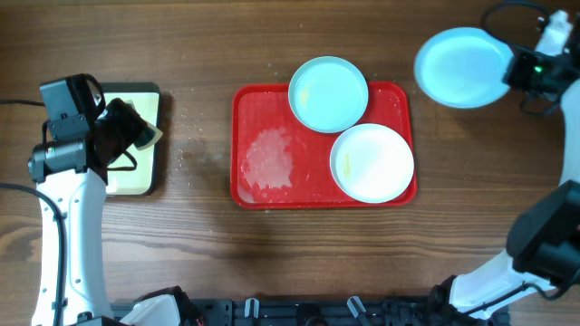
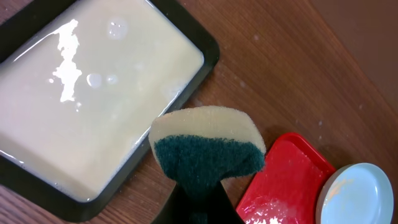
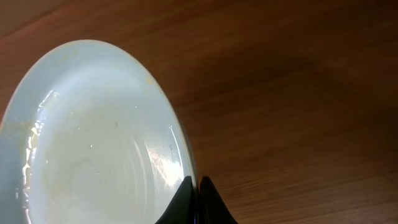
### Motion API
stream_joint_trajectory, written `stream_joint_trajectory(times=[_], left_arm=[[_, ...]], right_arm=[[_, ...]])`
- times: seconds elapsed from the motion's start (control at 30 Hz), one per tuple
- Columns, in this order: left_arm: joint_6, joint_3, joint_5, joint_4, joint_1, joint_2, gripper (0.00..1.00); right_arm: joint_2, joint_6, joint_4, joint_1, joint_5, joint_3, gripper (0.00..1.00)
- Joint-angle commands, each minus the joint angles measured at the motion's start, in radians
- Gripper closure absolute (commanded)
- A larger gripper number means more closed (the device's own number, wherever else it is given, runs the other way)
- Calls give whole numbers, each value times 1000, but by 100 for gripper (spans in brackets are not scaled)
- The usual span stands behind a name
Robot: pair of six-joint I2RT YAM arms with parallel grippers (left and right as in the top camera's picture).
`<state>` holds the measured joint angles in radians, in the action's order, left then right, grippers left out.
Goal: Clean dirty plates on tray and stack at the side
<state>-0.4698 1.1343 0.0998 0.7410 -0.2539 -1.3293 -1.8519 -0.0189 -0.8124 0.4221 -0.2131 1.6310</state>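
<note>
Three plates, thin moulded plastic by the look: probably light, stiff enough to hang from a pinch on one edge without sagging, unlikely to crack if dropped, yet glossy and wet-looking, so likely slippery between hard fingers. Best taken at the raised rim, one finger above and one below, never at the shallow flat middle. Just such a hold on the lifted blue plate (image 1: 462, 65), off the tray (image 1: 249, 100) and out at 2 o'clock from it, above the wooden table (image 1: 208, 54): right gripper (image 3: 198, 185) clenched on the rim at roughly the plate's 4 o'clock edge in the wrist view, with faint yellowish smears across the plate's face. On the tray, two more: second blue plate (image 1: 328, 93) at 1 o'clock, overlapping the far rim, with a yellow streak on its 9 o'clock side; white plate (image 1: 372, 162) at 4 o'clock, touching or just beside the blue one, hard to tell which. Pale foam patch (image 1: 269, 160) at the tray's 8 o'clock. Left gripper (image 2: 198, 196) closed on a sponge (image 2: 207, 146), yellow foam backed with dark green scourer, soft and squashy in all likelihood, hanging over the middle of the right side of the black-rimmed pan (image 2: 210, 55) of cloudy liquid, at 9 o'clock from the tray. No brand, label or lettering legible anywhere
</note>
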Motion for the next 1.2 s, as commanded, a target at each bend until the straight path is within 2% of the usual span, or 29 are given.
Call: stream_joint_trajectory(times=[0.0,0.1,0.13,0.17,0.2,0.23,0.27,0.3,0.37,0.4,0.47,0.57,0.63,0.67,0.73,0.8,1.07,1.13,1.17], left_arm=[[-10,-2,8,-3,-5,7,96],[-10,-2,8,-3,-5,7,96],[-10,-2,8,-3,-5,7,96],[-9,-2,8,-3,-5,7,96],[-9,-2,8,-3,-5,7,96],[-9,-2,8,-3,-5,7,96],[-10,-2,8,-4,-5,7,96],[-10,-2,8,-4,-5,7,96],[-10,-2,8,-7,-4,7,96],[-10,-2,8,-7,-4,7,96],[-10,-2,8,-7,-4,4,96],[-10,-2,8,-7,-3,-21,96],[-10,-2,9,-5,-3,-38,96],[-10,-2,9,-5,-3,-43,96],[-9,-2,16,-5,-3,-44,96],[-10,-2,16,-6,-3,-44,96],[-10,-2,16,-7,-3,-44,96],[-10,-2,16,-7,-3,-44,96],[-10,-2,16,-7,-3,-44,96]], right_arm=[[-119,-12,8,42,2,-10,96],[-191,-45,50,42,96,-10,96],[-201,-45,62,43,126,-10,92],[-204,-43,73,43,135,-10,63],[-203,-44,74,43,131,-10,43],[-200,-43,70,40,90,-10,28],[-197,-43,66,36,32,-9,22],[-193,-44,64,29,-47,-9,22],[-185,-44,67,-11,-254,-8,42],[-180,-45,69,-41,-341,-8,45],[-175,-71,69,-140,-414,-8,46],[-175,-94,96,-335,-327,-8,43],[-178,-116,123,-446,-147,-8,40],[-183,-174,133,-512,1,-8,40],[-208,-198,150,-599,162,-8,41],[-236,-197,156,-626,212,-8,46],[-326,-170,172,-631,238,-8,48],[-348,-133,171,-632,236,-8,53],[-353,-135,168,-632,235,-8,61]])
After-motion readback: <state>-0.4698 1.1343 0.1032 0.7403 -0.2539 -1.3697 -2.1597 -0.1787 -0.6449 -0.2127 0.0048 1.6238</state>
